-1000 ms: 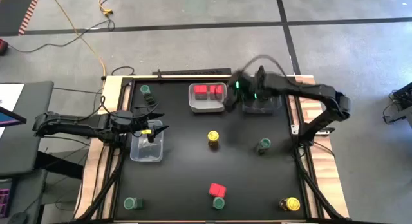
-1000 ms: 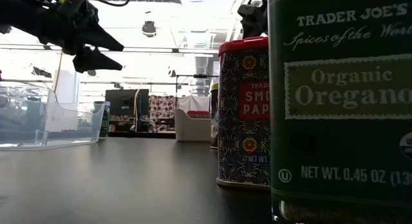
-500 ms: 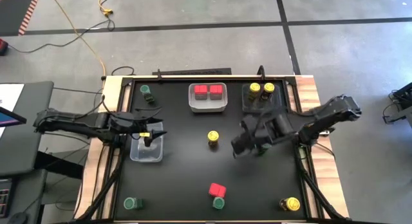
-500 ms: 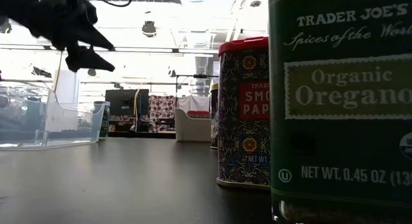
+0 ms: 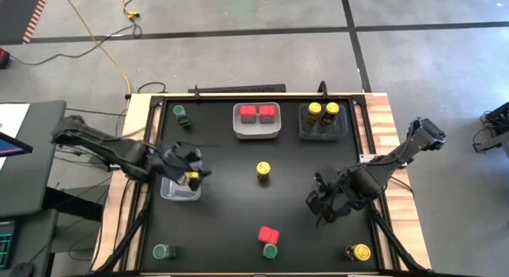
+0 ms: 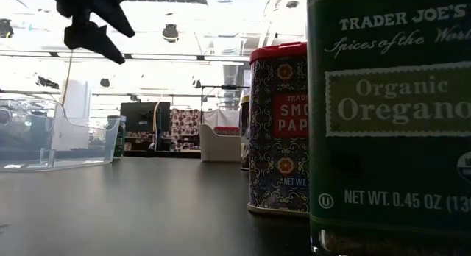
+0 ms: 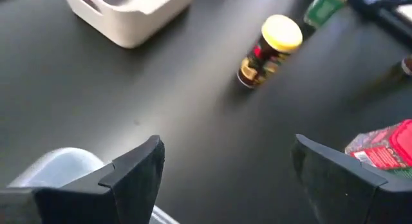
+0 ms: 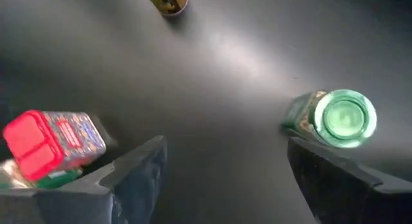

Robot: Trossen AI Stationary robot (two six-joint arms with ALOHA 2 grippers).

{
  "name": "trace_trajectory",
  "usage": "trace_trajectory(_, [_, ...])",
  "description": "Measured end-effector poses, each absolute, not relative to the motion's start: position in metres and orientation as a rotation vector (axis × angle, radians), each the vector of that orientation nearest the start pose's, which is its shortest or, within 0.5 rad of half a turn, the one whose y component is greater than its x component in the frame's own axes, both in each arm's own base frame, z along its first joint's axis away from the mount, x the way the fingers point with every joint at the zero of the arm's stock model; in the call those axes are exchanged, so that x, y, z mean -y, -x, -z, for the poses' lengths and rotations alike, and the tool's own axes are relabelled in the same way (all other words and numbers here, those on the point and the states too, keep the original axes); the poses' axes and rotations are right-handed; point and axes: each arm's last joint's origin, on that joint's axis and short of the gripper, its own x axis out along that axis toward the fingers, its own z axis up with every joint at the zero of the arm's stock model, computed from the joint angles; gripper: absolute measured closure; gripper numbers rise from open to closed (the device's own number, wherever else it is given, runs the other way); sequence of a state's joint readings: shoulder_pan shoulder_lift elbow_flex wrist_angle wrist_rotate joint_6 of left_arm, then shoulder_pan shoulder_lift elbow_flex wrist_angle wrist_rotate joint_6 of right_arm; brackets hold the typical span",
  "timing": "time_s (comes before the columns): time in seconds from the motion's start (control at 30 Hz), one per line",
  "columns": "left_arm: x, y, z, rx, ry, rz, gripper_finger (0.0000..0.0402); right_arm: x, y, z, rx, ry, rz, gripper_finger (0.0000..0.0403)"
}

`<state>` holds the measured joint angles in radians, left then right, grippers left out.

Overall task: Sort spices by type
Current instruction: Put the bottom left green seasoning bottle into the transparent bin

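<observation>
The spices stand scattered on the black table. A yellow-lidded jar (image 5: 262, 169) is at the centre, and a red box (image 5: 269, 235) stands beside a green-lidded jar (image 5: 270, 251) near the front edge. My left gripper (image 5: 189, 170) hangs open and empty above a clear tray (image 5: 179, 187) at the left. My right gripper (image 5: 323, 207) is open and empty, right of centre and high above the table. Its wrist view shows a green-lidded jar (image 8: 341, 118) standing below it, just beyond one finger.
A white tray (image 5: 257, 132) at the far edge holds two red boxes (image 5: 257, 113). The clear tray (image 5: 322, 132) to its right holds two yellow-lidded jars (image 5: 322, 111). Single jars stand far left (image 5: 180, 112), near left (image 5: 163, 251) and near right (image 5: 359, 251).
My right gripper has swung from the far trays toward the table's near edge, a little rightward, and has turned slightly on the way. My left gripper has shifted a little above the clear tray and turned.
</observation>
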<state>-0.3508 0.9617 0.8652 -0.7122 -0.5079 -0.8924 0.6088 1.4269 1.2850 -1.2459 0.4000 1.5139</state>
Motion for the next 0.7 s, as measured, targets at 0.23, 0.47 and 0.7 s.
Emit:
trace_trajectory(0.23, [0.102,-0.227,-0.299,-0.744,0.485,-0.419,0.0082,-0.151,-0.191,-0.296,-1.064,-0.54,0.664,0.0053])
trace_trajectory(0.47, [0.145,-0.244,-0.325,-1.027,0.472,-0.297,0.0082,-0.161,-0.175,-0.295,-1.108,-0.443,0.632,0.0053])
trace_trajectory(0.7, [0.194,-0.226,-0.342,-1.232,0.271,-0.194,0.0082,-0.163,-0.172,-0.295,-1.105,-0.452,0.639,0.0053])
